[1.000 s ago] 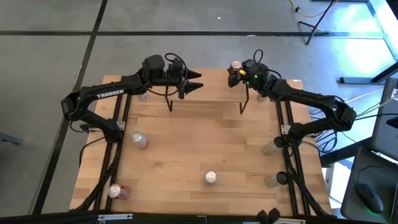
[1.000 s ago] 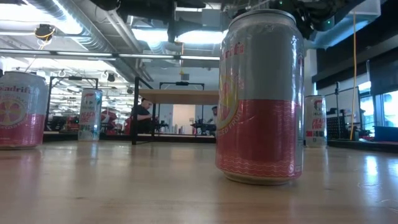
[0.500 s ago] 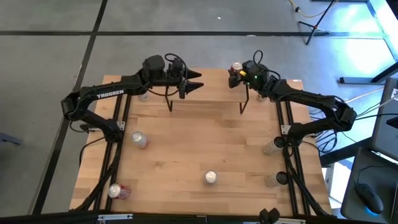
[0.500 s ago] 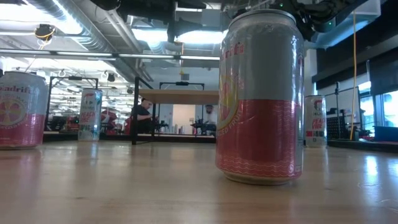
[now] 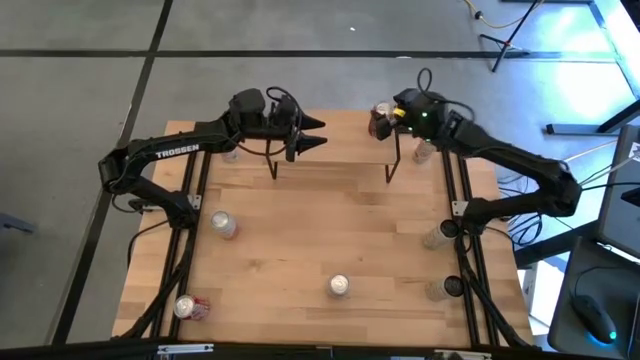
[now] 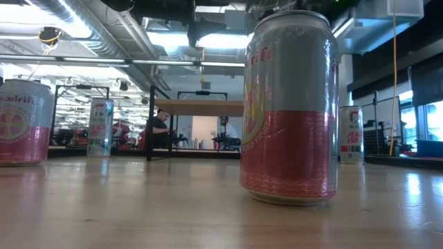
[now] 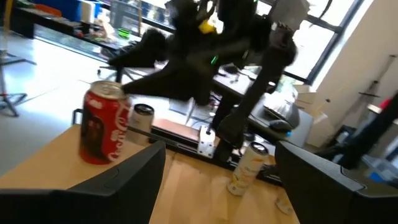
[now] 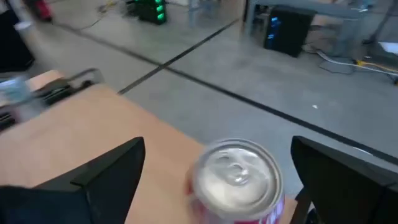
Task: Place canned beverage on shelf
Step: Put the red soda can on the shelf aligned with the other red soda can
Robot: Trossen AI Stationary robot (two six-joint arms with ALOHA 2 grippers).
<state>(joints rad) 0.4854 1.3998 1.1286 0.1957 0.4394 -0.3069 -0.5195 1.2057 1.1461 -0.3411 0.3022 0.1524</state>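
Red can [image 8: 236,177] upright on shelf [image 5: 335,135], between right gripper's [image 5: 385,117] parted jaws (untouched).

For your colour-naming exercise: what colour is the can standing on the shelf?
Red with white lettering and a silver top; the can shows best in the left wrist view.

Eight cans [image 5: 338,285], one shelf [image 5: 340,135].

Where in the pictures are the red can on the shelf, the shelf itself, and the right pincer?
red can [image 7: 102,124], left wrist view, on its red side wall.
shelf [image 5: 335,145], high view, on a bare part of its wooden top.
right pincer [image 8: 214,165], right wrist view, midway between its two dark fingertips, open around the can.
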